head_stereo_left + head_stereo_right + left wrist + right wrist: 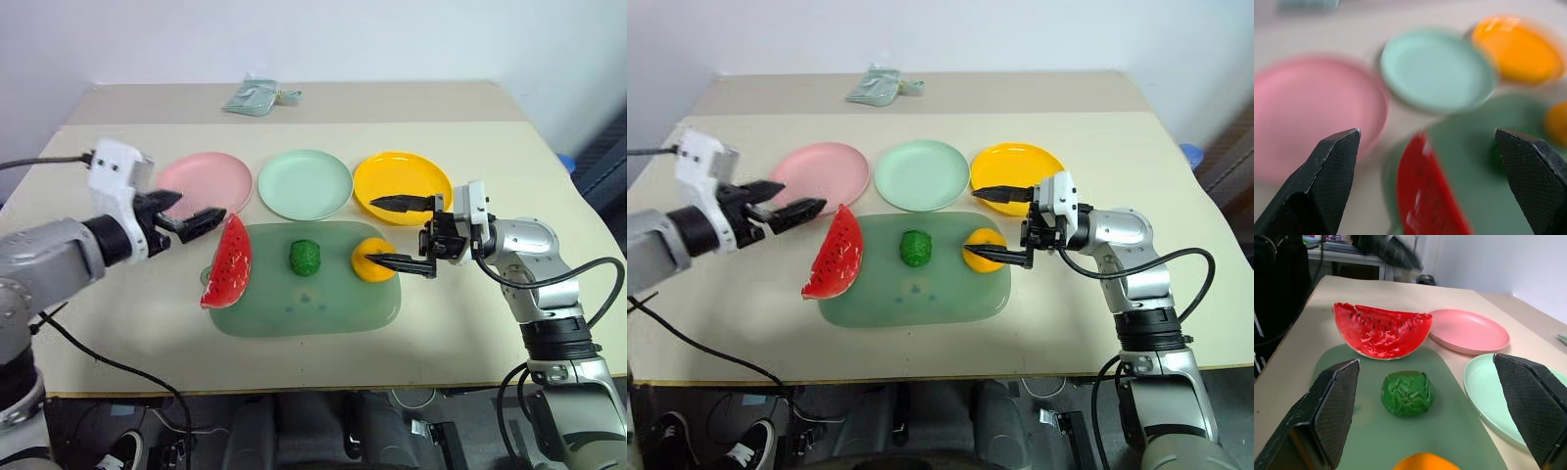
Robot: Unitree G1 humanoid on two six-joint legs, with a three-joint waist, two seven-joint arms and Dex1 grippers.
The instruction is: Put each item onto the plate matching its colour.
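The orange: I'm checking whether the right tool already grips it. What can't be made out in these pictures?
- Orange: in the eye views one finger of the right tool crosses it; contact cannot be told. The right wrist view's edge cuts it off.
- Watermelon wedge: blurred in the left wrist view, seeds unreadable.
- Packet on the far table: too small to identify.

Three plates (305, 184), three toy foods (305, 257), one cutting board (323, 315).

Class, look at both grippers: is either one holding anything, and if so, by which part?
Nothing is held. The left gripper and right gripper are both open; the orange sits unclamped below the right one's fingers.
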